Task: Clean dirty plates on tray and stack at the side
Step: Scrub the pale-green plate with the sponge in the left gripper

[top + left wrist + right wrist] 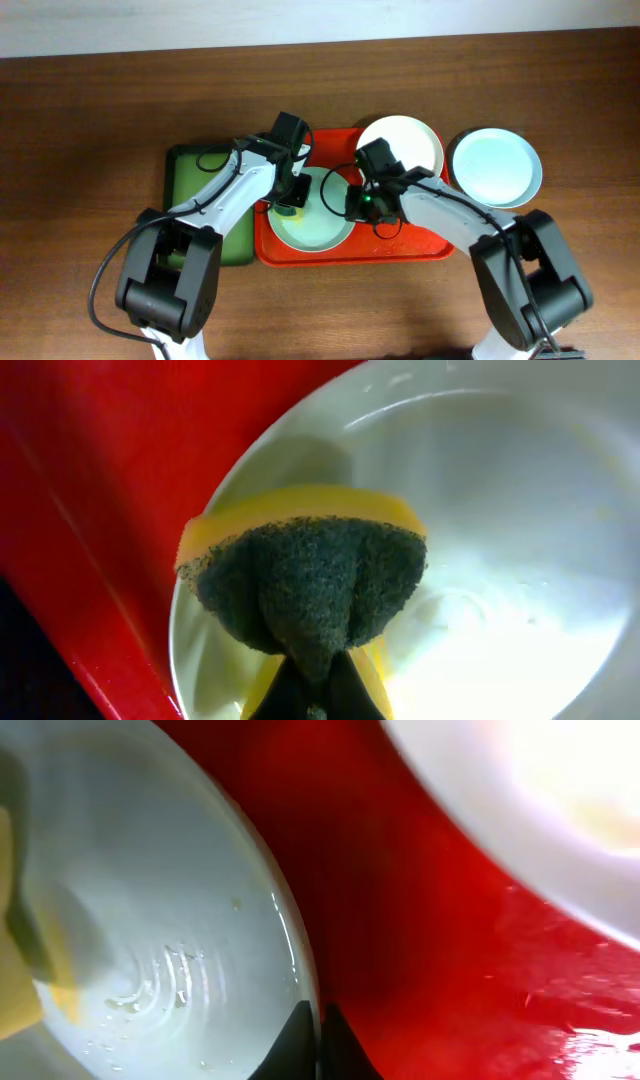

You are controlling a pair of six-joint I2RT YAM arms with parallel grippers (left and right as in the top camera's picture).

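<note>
A pale blue-green plate (pixel 312 222) lies at the left of the red tray (pixel 420 245). My left gripper (pixel 290 203) is shut on a yellow sponge (pixel 310 580) with a dark scrub face, pressed against the inside of this plate (pixel 500 560) near its left rim. My right gripper (pixel 358 205) is shut on the plate's right rim, one finger on each side of the edge (pixel 318 1020). The plate's wet inside (pixel 150 920) shows water drops. A cream-white plate (pixel 402 145) sits at the tray's back right corner. Another pale blue-green plate (pixel 495 166) rests on the table right of the tray.
A smaller green tray (pixel 195 185) with a dark rim lies left of the red tray, partly under my left arm. The wooden table (pixel 100 100) runs around both trays. A white wall edge runs along the back.
</note>
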